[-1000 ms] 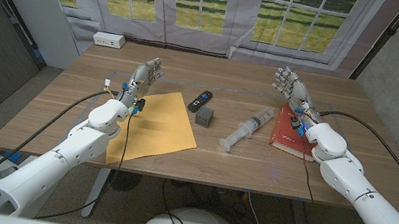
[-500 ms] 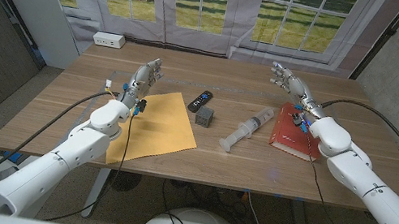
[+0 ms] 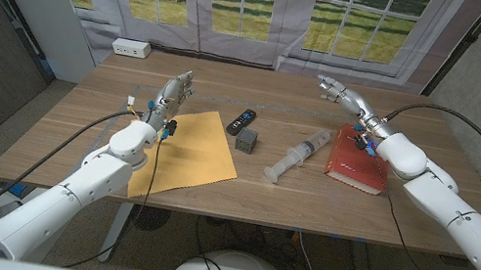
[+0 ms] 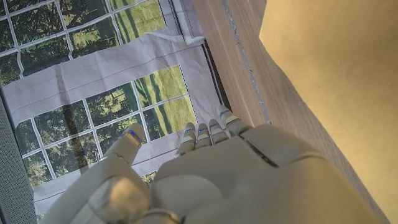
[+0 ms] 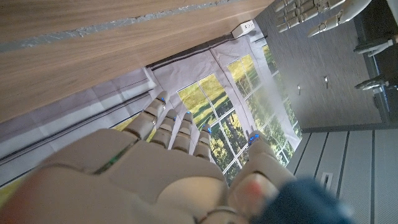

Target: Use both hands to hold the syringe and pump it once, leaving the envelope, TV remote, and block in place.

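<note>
A clear syringe [image 3: 297, 156] lies slanted on the table between the dark block and a red book. The yellow envelope [image 3: 188, 153] [image 4: 339, 74] lies left of centre, with the black TV remote [image 3: 241, 120] and the small dark block [image 3: 246, 139] just beyond its right corner. My left hand [image 3: 171, 93] [image 4: 211, 174] is raised above the envelope's far left corner, fingers straight and together, holding nothing. My right hand [image 3: 344, 96] [image 5: 155, 162] hovers above the table beyond the red book, fingers stretched toward the middle, empty. Both hands are well apart from the syringe.
A red book [image 3: 355, 161] lies under my right forearm, right of the syringe. A white power strip [image 3: 132, 48] sits at the table's far left edge. Curtained windows stand behind the table.
My right hand has swung toward the table's far middle and its fingers have levelled out. The left hand has hardly moved. Syringe, envelope, remote and block stay put.
</note>
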Action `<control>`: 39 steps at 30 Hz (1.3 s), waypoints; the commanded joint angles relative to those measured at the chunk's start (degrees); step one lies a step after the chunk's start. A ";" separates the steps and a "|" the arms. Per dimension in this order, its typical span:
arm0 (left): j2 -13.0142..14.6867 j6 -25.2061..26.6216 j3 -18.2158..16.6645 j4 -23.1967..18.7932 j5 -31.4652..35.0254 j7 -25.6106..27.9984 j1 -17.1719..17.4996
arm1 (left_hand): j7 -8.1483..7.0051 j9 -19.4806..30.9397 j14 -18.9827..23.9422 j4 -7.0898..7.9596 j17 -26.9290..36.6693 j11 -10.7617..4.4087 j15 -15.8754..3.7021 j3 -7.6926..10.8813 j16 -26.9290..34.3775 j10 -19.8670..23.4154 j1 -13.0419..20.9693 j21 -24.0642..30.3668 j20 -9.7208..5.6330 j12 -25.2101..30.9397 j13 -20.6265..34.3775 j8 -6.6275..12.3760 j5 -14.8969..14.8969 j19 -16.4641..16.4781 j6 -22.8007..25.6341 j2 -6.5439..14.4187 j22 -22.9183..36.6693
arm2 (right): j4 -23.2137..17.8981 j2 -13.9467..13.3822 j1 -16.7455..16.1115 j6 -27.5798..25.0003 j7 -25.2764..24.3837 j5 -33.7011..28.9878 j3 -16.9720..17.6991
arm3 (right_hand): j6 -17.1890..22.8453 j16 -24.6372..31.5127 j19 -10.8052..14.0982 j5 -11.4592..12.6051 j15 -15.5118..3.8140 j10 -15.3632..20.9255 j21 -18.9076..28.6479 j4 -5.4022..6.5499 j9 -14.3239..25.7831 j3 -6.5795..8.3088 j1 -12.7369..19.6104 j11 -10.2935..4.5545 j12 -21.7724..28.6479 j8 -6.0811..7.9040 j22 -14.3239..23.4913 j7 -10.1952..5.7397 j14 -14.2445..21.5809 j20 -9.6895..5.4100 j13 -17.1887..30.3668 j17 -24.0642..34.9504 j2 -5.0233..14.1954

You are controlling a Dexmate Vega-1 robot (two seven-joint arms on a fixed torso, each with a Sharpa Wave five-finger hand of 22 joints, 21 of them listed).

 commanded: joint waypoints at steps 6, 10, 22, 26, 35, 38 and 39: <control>0.24 2.57 -0.19 -2.22 0.60 2.54 0.55 | 0.16 0.30 0.14 -0.42 0.35 0.28 0.07 0.10 0.24 0.58 0.58 -0.32 -0.34 0.41 0.31 0.25 0.01 0.80 0.40 3.37 0.30 | -1.43 -6.19 3.47 0.29 3.74 -11.01 -1.96 | 0.02 0.10 0.08 -0.88 -2.10 -0.27 -0.07 -2.29 0.37 1.02 2.79 -0.87 -0.22 0.00 0.22 -1.84 -0.42 0.35 0.20 -0.38 -0.09; 0.28 3.13 -0.23 -2.44 0.50 2.81 0.55 | 0.11 0.30 0.18 -0.42 0.38 0.22 0.10 0.11 0.24 0.66 0.55 -0.35 -0.29 0.40 0.31 0.27 0.02 0.81 0.51 3.44 0.31 | -1.33 -6.93 4.72 0.83 5.65 -12.15 -2.47 | -0.23 0.13 0.10 -1.06 -2.26 -0.61 -0.05 -3.30 0.40 1.40 3.73 -1.05 -0.28 -0.06 0.23 -2.16 -0.46 0.41 0.21 -0.53 -0.15; 0.04 3.61 -0.33 -2.39 0.27 3.48 0.92 | 0.08 0.32 0.34 -0.42 0.45 0.19 0.09 0.20 0.23 0.97 0.46 -0.39 -0.42 0.42 0.32 0.30 0.04 0.95 0.80 3.54 0.31 | -3.02 -9.83 10.13 1.38 13.31 -19.15 -4.76 | -2.92 -0.46 -1.87 -1.11 -1.82 -3.44 -0.40 -6.61 0.49 2.59 7.01 -1.83 -0.67 -0.55 0.35 -2.78 -3.31 2.96 0.27 -0.96 -0.35; 0.05 3.62 -0.41 -2.48 0.31 3.74 1.12 | 0.03 0.32 0.39 -0.42 0.46 0.22 0.05 0.24 0.22 1.03 0.43 -0.41 -0.47 0.41 0.32 0.29 0.04 0.98 0.84 3.56 0.31 | -3.82 -10.60 11.47 1.53 15.76 -21.12 -5.34 | -3.77 -0.53 -2.42 -0.98 -1.59 -4.13 -0.45 -7.08 0.51 2.87 7.75 -1.98 -0.70 -0.63 0.37 -2.83 -3.96 3.30 0.28 -1.06 -0.40; -0.03 4.00 -0.36 -2.72 0.21 4.11 1.43 | -0.02 0.33 0.49 -0.40 0.49 0.27 0.07 0.30 0.21 1.10 0.34 -0.44 -0.42 0.36 0.32 0.29 0.05 1.07 0.97 3.58 0.32 | -6.18 -11.90 13.27 1.17 20.00 -24.98 -6.06 | -5.42 -0.43 -3.18 -0.14 -0.71 -5.51 -0.31 -8.13 0.59 3.96 10.56 -1.93 -0.63 -0.43 0.38 -2.84 -4.88 3.94 0.33 -1.36 -0.72; 0.05 4.33 -0.39 -3.08 0.23 4.44 1.66 | -0.05 0.34 0.47 -0.37 0.51 0.29 0.07 0.33 0.20 1.08 0.30 -0.44 -0.39 0.33 0.32 0.29 0.05 1.10 1.03 3.59 0.32 | -7.38 -12.30 13.73 0.66 21.59 -26.24 -6.27 | -6.20 -0.51 -3.53 0.23 -0.13 -6.19 -0.32 -8.31 0.62 4.35 11.71 -1.79 -0.63 -0.43 0.37 -2.83 -5.52 4.34 0.37 -1.47 -1.03; -0.03 3.93 -0.41 -2.94 0.19 4.24 1.72 | -0.05 0.34 0.51 -0.37 0.51 0.31 0.05 0.33 0.21 1.08 0.29 -0.45 -0.40 0.33 0.33 0.28 0.05 1.08 1.03 3.59 0.32 | -7.88 -12.45 13.93 0.41 22.25 -26.77 -6.37 | -6.69 -0.50 -3.67 0.56 0.51 -6.65 -0.26 -8.42 0.65 4.66 12.68 -1.43 -0.58 -0.35 0.36 -2.82 -5.88 4.61 0.41 -1.55 -1.38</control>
